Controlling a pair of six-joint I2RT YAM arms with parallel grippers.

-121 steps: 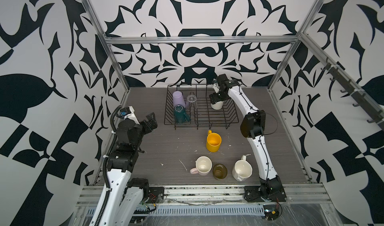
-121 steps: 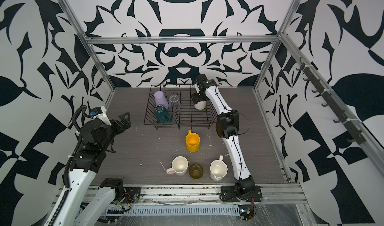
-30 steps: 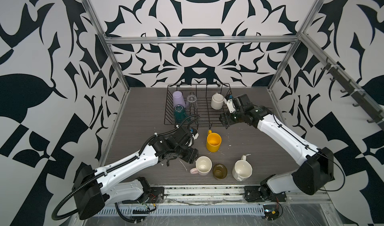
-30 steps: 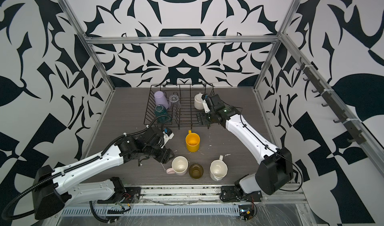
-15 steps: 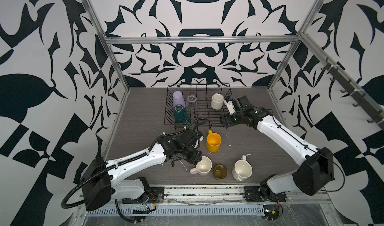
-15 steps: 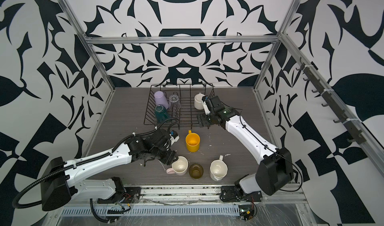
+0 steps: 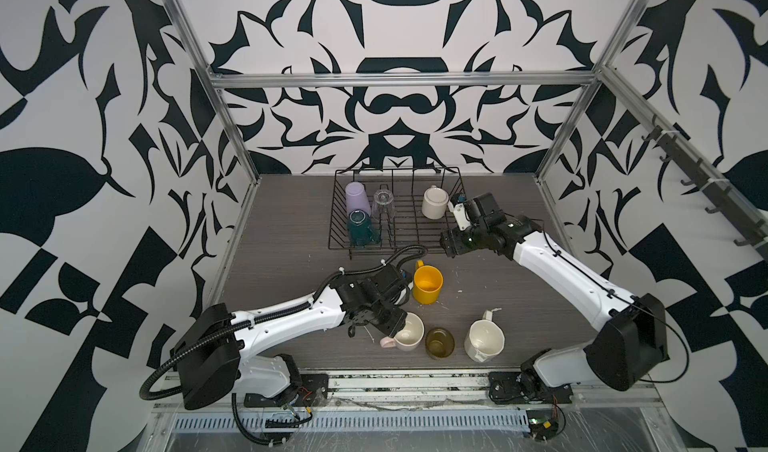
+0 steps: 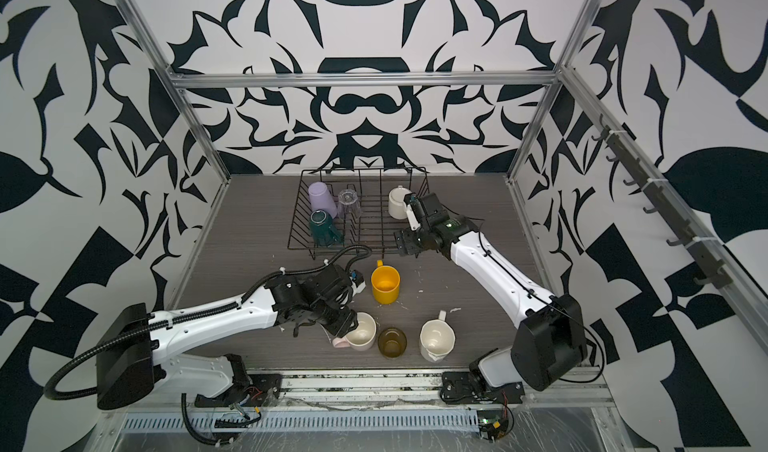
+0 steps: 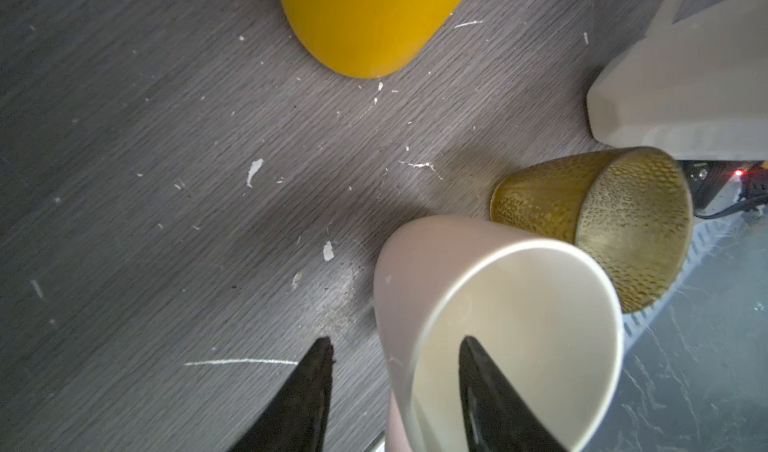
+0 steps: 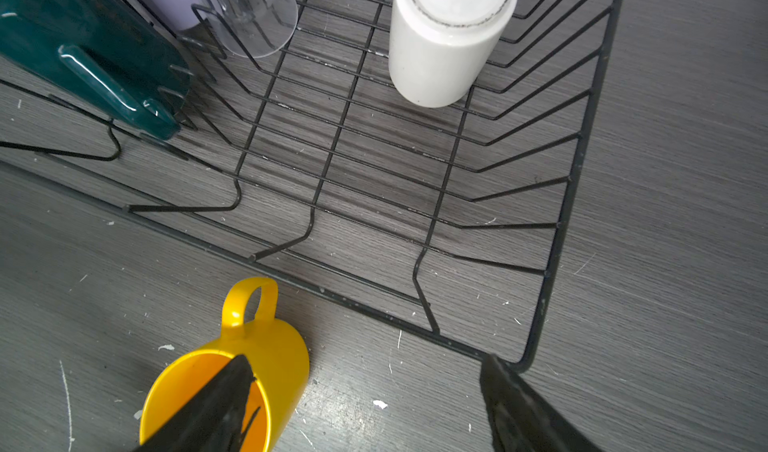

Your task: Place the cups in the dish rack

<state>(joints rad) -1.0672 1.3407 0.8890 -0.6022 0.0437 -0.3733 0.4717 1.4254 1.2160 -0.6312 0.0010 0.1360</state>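
Pink outside and cream inside, the pink mug (image 9: 498,304) stands upright near the front edge of the table (image 7: 291,229), left of centre. The olive glass (image 7: 439,343) is just beside it on the right. The left gripper (image 9: 397,339) straddles the mug's wall at a middling width, with 1 finger inside and 1 outside. The outer finger is not yet touching, so nothing is held.

To do this well, I would close squarely on the wall, clear of the handle, then lift straight up before swinging so the olive glass isn't knocked.

The dish rack (image 7: 407,225) sits at the far middle and holds 4 cups, with its centre bare, so that is a fair target. The mug looks smooth and glazed, so a firm pinch is wise.

The right gripper (image 10: 369,361) hangs wide and empty over the rack's near right corner, close to the yellow mug (image 7: 428,281).
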